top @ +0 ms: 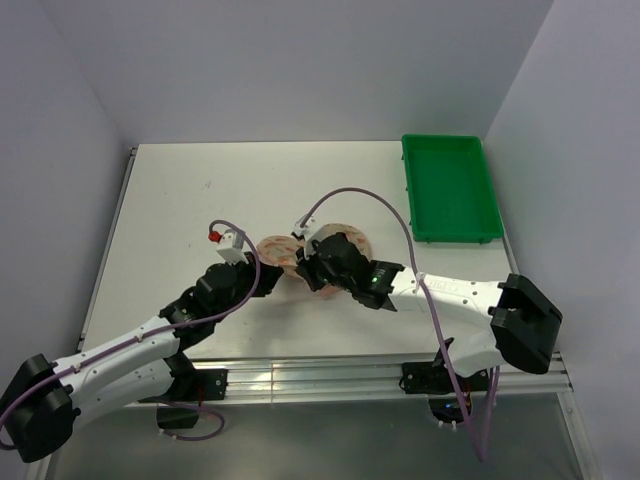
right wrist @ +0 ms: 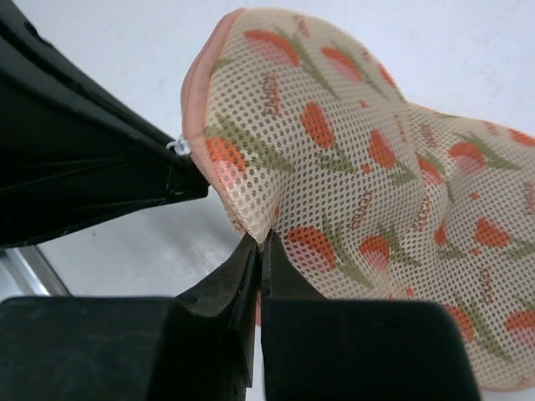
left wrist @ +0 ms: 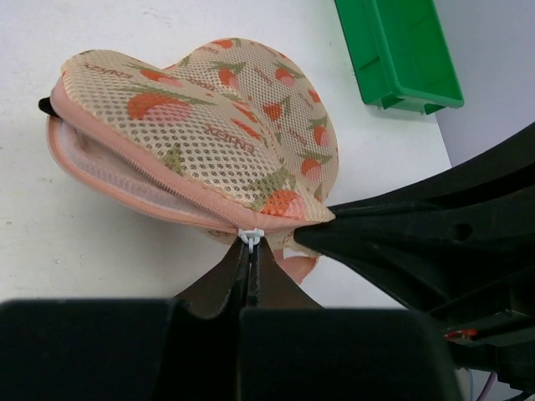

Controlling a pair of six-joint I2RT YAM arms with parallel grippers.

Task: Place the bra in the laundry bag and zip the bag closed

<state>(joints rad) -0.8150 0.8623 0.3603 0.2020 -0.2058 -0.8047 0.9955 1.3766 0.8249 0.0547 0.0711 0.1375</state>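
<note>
- Two arms reach in from the near edge of the white table (top: pixel 180 200) and meet around its middle, so that's where you should look.
- Your green tray (top: pixel 450 187) sits at the far right corner, well apart from the action.
- Between the two grippers, the laundry bag (left wrist: pixel 209 125) is held up above the table, puffed up. Its zip gapes open along the long edge in the left wrist view, showing pale lining.
- Your right gripper (right wrist: pixel 261 244) is pinched tight on the mesh edge of the bag, right next to the zip end.
- Your left gripper (left wrist: pixel 251 252) is clamped on the little white zip pull (left wrist: pixel 251 236), at the near end of the zip.
- As for the bra (left wrist: pixel 44 104), you only get a small black scrap poking out at the far end of the open zip. You can't make out the rest.
</note>
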